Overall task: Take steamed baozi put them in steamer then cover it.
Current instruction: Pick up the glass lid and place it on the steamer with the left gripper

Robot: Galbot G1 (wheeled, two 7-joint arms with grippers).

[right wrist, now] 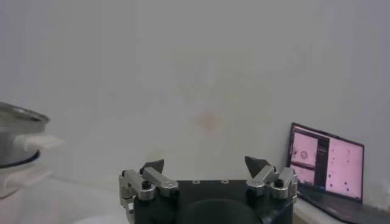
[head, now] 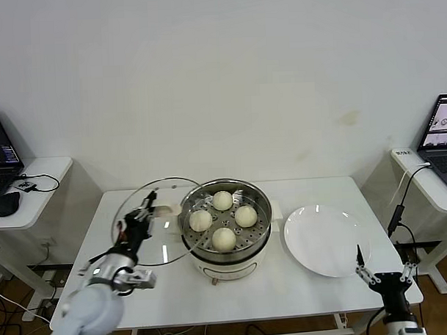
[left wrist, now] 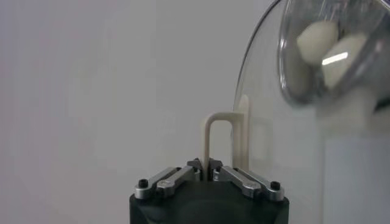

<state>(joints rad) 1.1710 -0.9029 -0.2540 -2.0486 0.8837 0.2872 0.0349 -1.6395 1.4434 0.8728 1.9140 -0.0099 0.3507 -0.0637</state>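
- Four baozi [head: 223, 220] sit in the steamer [head: 228, 252] at the table's [head: 301, 286] centre.
- The left gripper [head: 145, 214] clenches the cover's [head: 142, 247] handle [left wrist: 218, 143], holding it tilted beside the steamer's left rim.
- The right gripper [head: 386, 273], jaws released, rests near the empty plate [head: 325, 241].

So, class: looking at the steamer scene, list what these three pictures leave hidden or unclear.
- Head view: the steamer wall hides the base's far side.
- Left wrist view: the cover is cut off by the edge; only two baozi show, blurred.
- Right wrist view: the right gripper body hides the table; the steamer is cropped.
- Laptop screens: too small.
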